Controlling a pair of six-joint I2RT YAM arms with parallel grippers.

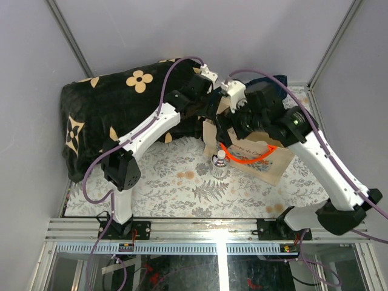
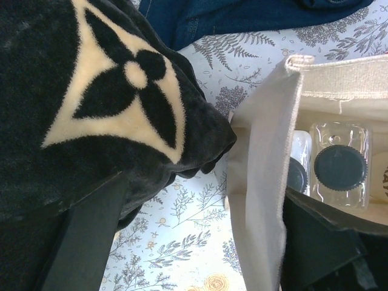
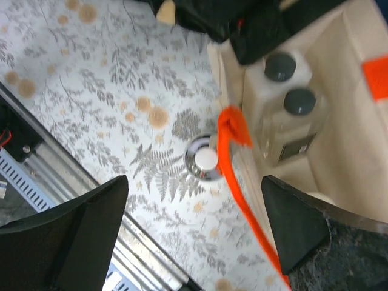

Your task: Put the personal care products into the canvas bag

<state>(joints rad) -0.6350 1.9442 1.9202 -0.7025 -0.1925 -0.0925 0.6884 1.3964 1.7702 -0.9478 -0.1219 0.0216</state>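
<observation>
The canvas bag (image 1: 274, 159) stands open at the table's middle right, with its orange handles (image 1: 242, 156) hanging over the near rim. The clear faceted white-capped bottle (image 1: 219, 165) stands upright on the table just left of the bag. In the right wrist view it (image 3: 205, 159) shows from above beside the orange handle (image 3: 242, 176). Inside the bag stand the white bottle (image 3: 280, 66) and the clear bottle with a dark cap (image 3: 299, 102), which also shows in the left wrist view (image 2: 339, 167). The jar is not clearly visible. My left gripper (image 2: 200, 242) is open, straddling the bag's wall (image 2: 260, 182). My right gripper (image 3: 194, 236) is open and empty, high above the faceted bottle.
The black blanket with cream flowers (image 1: 109, 103) is piled at the back left and lies right against the bag's left side (image 2: 91, 91). The dark navy cloth (image 2: 242, 15) lies behind the bag. The metal rail (image 1: 212, 230) runs along the table's near edge.
</observation>
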